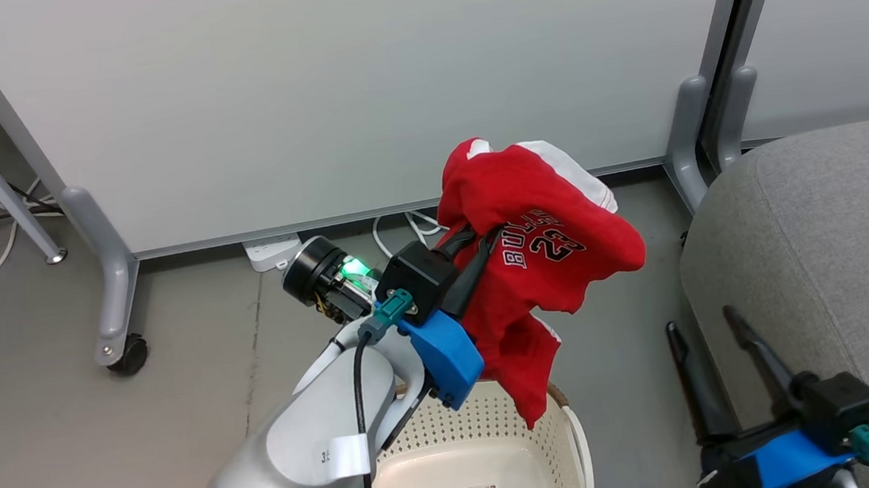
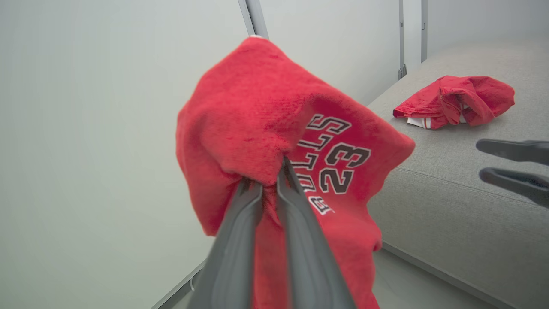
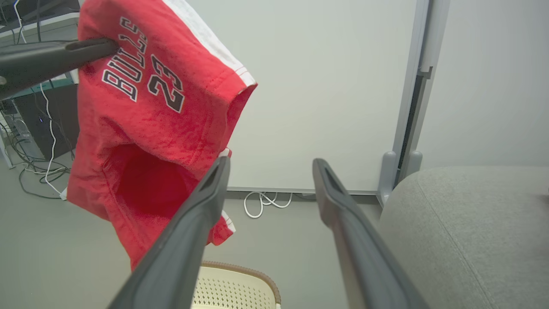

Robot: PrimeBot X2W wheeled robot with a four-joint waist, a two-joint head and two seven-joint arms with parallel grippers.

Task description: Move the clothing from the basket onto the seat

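Left gripper (image 1: 483, 239) clamped on the red jersey (image 1: 543, 210), lifted over the basket (image 1: 577, 437); right gripper (image 1: 703, 322) spread wide and holding nothing.

In my head view the jersey hangs bunched near the middle. Its "BULLS 23" print is turned to about 2 o'clock, and its lowest flap dangles just above the basket's brown rim at 6 o'clock. My left fingers pinch a fold of the cloth beside the lettering. The grey seat (image 1: 825, 238) lies at 3 o'clock of the jersey, well apart from it. My right gripper sits at 5 o'clock, next to the seat's rounded corner, fingers pointing to 12. On my left wrist view, a second red garment (image 2: 454, 101) lies crumpled on the seat at 2 o'clock. A white partition (image 1: 347, 85) stands behind at 12 o'clock.
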